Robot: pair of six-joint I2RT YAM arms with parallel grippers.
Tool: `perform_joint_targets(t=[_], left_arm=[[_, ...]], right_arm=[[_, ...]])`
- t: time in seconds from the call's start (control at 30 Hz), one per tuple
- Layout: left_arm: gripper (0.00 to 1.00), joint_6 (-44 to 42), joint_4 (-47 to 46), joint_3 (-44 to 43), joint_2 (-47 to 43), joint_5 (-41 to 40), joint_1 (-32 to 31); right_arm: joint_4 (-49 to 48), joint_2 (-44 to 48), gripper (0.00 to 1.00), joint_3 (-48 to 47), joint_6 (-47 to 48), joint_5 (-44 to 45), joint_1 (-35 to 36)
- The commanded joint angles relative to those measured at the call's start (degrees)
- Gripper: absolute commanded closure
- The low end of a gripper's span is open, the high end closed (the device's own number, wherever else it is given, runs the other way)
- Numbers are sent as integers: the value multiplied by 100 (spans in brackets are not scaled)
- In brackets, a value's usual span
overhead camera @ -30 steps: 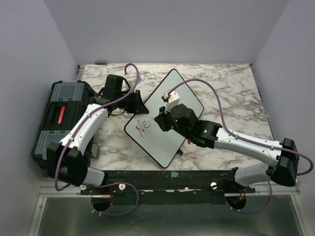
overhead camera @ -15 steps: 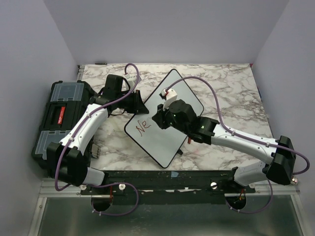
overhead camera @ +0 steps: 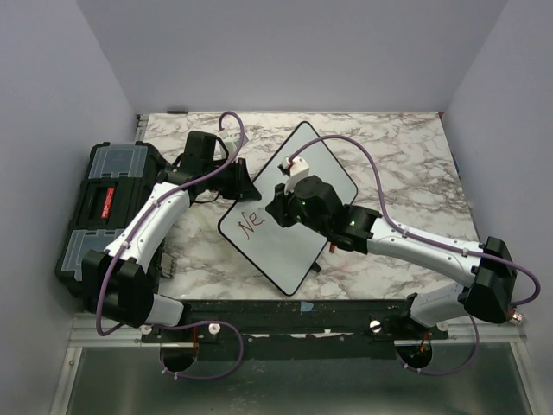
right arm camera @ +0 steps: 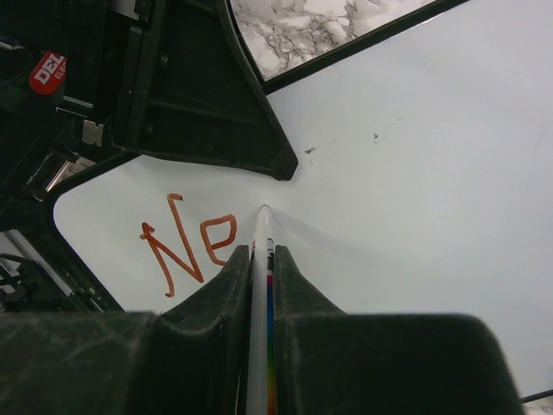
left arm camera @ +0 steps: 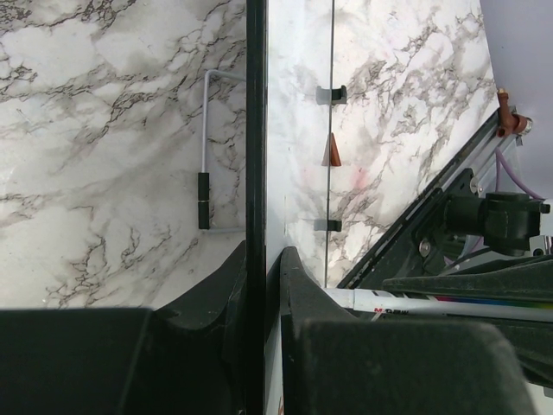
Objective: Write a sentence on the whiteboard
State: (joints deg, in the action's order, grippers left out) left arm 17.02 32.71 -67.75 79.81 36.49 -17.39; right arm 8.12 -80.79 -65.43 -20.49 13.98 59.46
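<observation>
The whiteboard (overhead camera: 298,203) lies tilted on the marble table, white with a thin black frame. The sentence (overhead camera: 251,224) reads "Ne" in red near its left corner; it also shows in the right wrist view (right arm camera: 186,246). My left gripper (overhead camera: 244,186) is shut on the whiteboard's upper left edge (left arm camera: 256,156), one finger on each face. My right gripper (overhead camera: 278,207) is shut on a white marker (right arm camera: 262,259). The marker tip (right arm camera: 263,208) is at the board (right arm camera: 415,156), just right of the "e".
A black toolbox (overhead camera: 108,207) with a red label stands left of the board. A small bent wire with a black grip (left arm camera: 204,173) lies on the marble behind the board. Purple cables arc over both arms. The table's near edge is a black rail (overhead camera: 285,311).
My right gripper has shifted slightly left along the board with the marker. The left arm and the board have not moved. The lettering still reads "Ne".
</observation>
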Motion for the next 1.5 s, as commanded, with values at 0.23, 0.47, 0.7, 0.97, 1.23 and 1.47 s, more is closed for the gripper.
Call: perform_joint_targets(t=[0.23, 0.47, 0.7, 0.97, 1.23, 1.47], left_arm=[[100, -838, 166, 79, 69, -933, -160], [100, -840, 165, 84, 69, -941, -160], [100, -840, 161, 78, 52, -939, -170], [100, -840, 165, 82, 59, -951, -169], [100, -844, 174, 78, 41, -944, -176], [100, -849, 183, 79, 43, -955, -184]], right_arm=[[-116, 209, 99, 667, -231, 85, -57], [-67, 319, 99, 837, -304, 166, -58], [-53, 243, 99, 663, -292, 248, -62], [-26, -76, 99, 184, -218, 321, -71], [5, -267, 99, -183, -151, 405, -195], [14, -325, 99, -231, -149, 350, -215]])
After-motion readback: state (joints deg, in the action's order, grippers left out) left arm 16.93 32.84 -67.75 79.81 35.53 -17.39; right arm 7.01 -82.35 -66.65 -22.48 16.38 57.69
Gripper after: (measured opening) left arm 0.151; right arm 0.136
